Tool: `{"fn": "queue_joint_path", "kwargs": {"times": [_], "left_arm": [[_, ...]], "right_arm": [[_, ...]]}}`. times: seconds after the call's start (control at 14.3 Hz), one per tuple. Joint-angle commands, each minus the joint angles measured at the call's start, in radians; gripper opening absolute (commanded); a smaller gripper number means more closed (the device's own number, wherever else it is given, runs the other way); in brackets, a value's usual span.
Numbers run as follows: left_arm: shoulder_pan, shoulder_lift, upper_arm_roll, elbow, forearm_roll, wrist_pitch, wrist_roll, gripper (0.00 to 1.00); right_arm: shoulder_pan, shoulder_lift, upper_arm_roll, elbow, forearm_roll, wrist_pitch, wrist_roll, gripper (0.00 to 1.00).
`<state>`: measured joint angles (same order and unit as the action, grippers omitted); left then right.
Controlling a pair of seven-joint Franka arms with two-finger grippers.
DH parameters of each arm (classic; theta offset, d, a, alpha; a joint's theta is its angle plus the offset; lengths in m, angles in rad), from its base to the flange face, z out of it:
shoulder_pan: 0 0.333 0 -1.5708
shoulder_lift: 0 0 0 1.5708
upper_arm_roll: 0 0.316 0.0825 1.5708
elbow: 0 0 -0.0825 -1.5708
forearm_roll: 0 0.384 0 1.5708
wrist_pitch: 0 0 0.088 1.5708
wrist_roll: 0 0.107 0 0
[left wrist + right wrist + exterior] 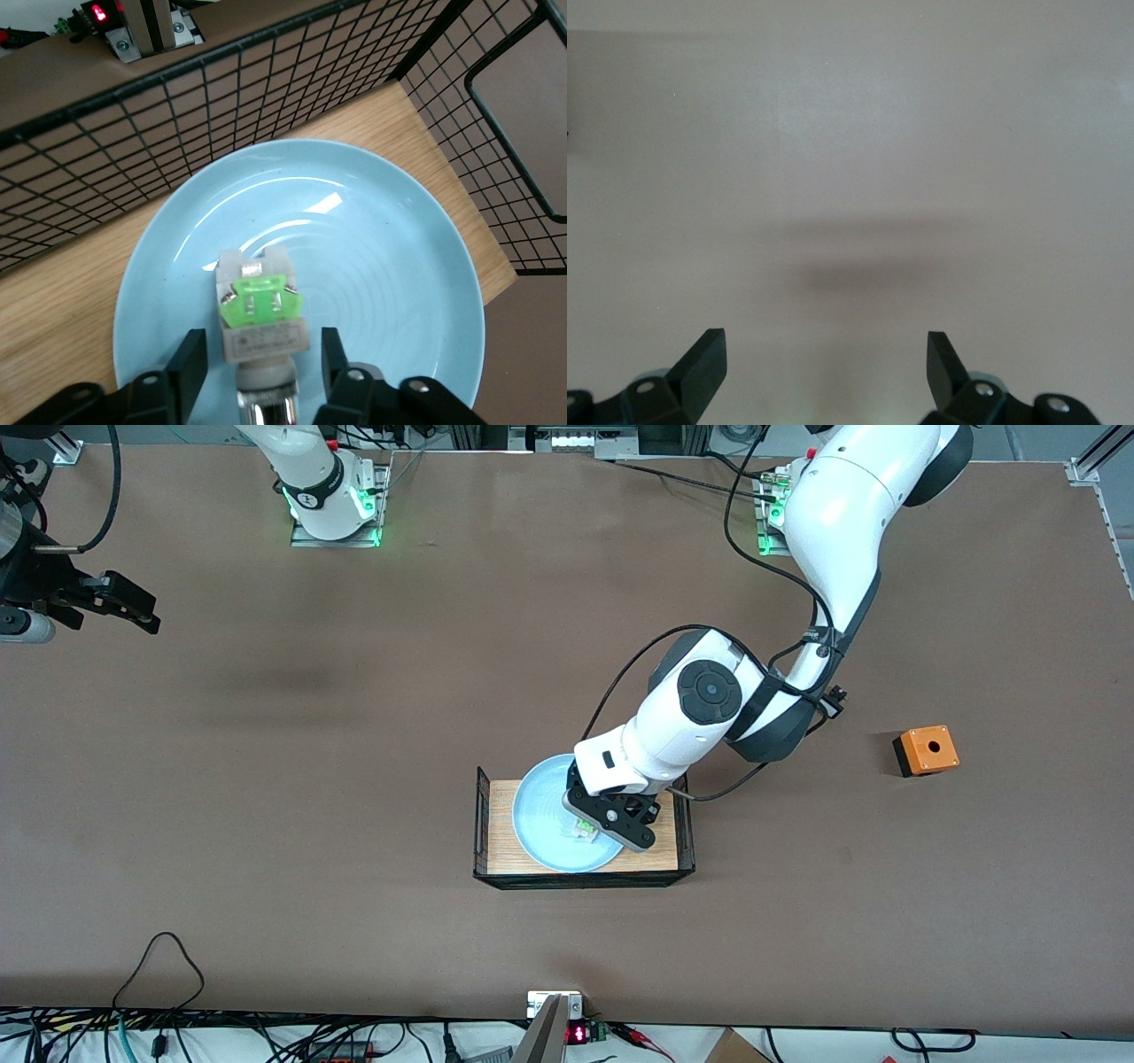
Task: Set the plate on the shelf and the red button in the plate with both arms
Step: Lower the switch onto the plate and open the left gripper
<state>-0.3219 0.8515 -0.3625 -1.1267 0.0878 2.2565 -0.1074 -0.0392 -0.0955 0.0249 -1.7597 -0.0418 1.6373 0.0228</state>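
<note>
The plate (545, 824) sits low and centre in the front view, lying on the wooden floor of a black wire basket (483, 828) whose mesh walls stand up around it. The plate's rim comes close to the basket's wall on the camera's edge and on the right arm's end, while a strip of bare wood shows at the left arm's end. In the left wrist view the plate (399, 266) fills most of the frame, with mesh (177, 133) rising across the top and along the upper right.

The red button (585, 830) lies on the plate; in the left wrist view (261, 310) its silvery body and green block show clearly, its cap end hidden low between the fingers. The left gripper (611, 821) is down over the plate, its fingers (189, 363) spread a little wider than the switch — a thin gap shows on each side, so the pads do not pinch it.

The right gripper (115, 602) waits at the upper left edge of the front view, over bare table near that end. Its fingers (704, 359) are spread wide with nothing between them.

An orange box (926, 750) with a hole stands alone at the middle right of the front view, well apart from the basket — open brown table (354, 797) lies all around.
</note>
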Motion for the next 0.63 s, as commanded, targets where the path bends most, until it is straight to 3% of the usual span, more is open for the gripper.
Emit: {"fn": "queue_joint_path", "kwargs": {"times": [0.0,0.28,0.56], "left_arm": [[0.001,-0.002,0.002,0.031,0.004,-0.006,-0.008,1.0],[0.027,-0.052,0.0,0.033,0.003,-0.107,-0.011,1.0],[0.104,-0.181,-0.006,0.03,0.003,-0.438,-0.009,1.0]], "right_arm": [[-0.01,0.003,0.003,0.02,0.017,-0.02,-0.017,1.0],[-0.01,0.003,0.003,0.02,0.016,-0.02,-0.015,1.0],[-0.01,0.003,0.003,0.02,0.016,-0.02,-0.017,1.0]]}}
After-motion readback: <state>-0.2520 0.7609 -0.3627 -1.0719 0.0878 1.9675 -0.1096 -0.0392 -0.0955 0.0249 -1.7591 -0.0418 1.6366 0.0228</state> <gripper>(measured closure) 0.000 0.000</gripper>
